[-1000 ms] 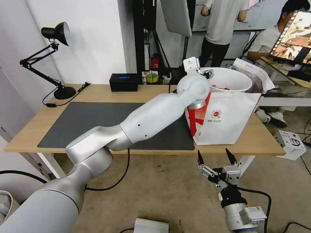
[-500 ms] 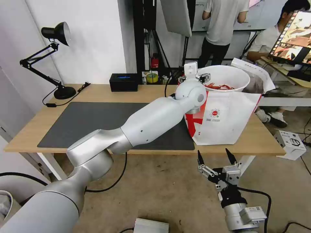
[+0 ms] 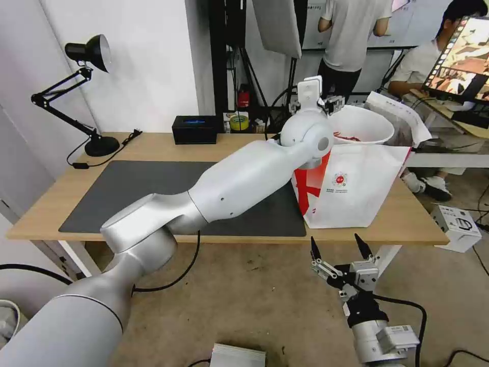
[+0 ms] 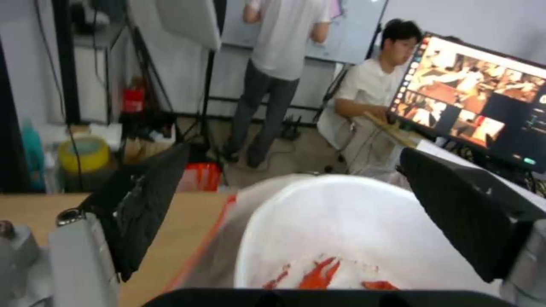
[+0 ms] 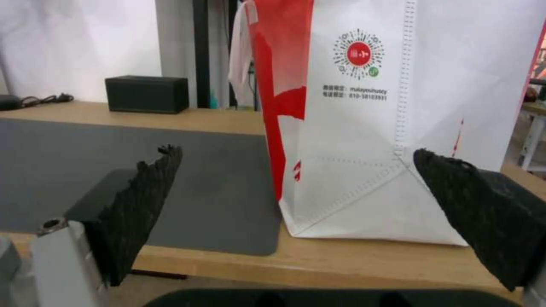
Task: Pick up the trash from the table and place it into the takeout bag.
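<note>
Bowl [image 3: 362, 124] with red shells sits in the bag's [image 3: 356, 188] mouth, left gripper [image 3: 326, 104] wide open and empty at its nine o'clock, right gripper [image 3: 340, 248] open in front of the table [image 3: 153, 145].

Even, bright indoor light; soft shadows under the table [image 3: 153, 148]. Head view bows at its edges. Left wrist view motion-blurred; monitor [image 4: 483, 106] glows brightly there.

- Silver left arm stretched forward and up, elbow low, wrist raised high.
- Black-fingered left gripper [image 3: 326, 103] at arm's end, jaws spread wide apart.
- Black-fingered right gripper [image 3: 340, 245] parked low, pointing forward, jaws parted wide.
</note>
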Controlling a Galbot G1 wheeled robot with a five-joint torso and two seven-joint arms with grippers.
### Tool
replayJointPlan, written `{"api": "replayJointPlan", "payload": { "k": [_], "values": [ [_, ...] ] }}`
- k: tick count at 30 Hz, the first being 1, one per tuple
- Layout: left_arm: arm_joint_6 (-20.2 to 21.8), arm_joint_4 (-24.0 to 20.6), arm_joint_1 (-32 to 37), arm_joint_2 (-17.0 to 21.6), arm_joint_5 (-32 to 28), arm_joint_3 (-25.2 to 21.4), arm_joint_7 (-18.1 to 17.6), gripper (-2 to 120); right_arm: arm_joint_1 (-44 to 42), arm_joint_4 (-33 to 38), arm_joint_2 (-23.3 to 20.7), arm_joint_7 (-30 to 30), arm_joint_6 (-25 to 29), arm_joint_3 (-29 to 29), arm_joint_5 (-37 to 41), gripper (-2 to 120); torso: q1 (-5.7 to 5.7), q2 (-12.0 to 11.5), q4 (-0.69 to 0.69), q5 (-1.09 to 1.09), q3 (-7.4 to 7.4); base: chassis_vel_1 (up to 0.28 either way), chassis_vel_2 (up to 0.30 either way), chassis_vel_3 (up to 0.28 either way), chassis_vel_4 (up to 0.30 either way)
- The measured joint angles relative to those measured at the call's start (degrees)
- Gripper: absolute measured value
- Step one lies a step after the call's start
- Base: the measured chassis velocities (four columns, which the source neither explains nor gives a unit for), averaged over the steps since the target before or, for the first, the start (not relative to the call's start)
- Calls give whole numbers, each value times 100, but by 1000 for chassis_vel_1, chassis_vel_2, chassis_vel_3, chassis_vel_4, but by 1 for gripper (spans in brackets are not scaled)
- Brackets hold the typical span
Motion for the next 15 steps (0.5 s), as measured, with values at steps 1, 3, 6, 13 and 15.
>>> {"api": "replayJointPlan", "payload": {
  "k": [1,3,6,13,15],
  "values": [
    [5,-102,-65,154,0,51,118,100,0,0,0,0,0,0,0,100,0,0,0,0,0,0,0,0,0],
    [9,-203,-116,321,0,100,225,100,0,0,0,0,0,0,0,100,0,0,0,0,0,0,0,0,0],
    [30,-467,-204,764,-3,212,464,100,0,0,0,0,0,0,0,100,0,0,2,-1,0,0,0,0,0],
    [99,-1464,-156,2221,211,424,1162,100,0,0,0,0,0,0,0,100,0,0,2,-2,0,0,0,0,0],
    [94,-1585,-89,2402,273,423,1294,100,1,0,0,0,0,0,0,100,0,0,3,-4,0,0,0,0,0]
  ]
}}
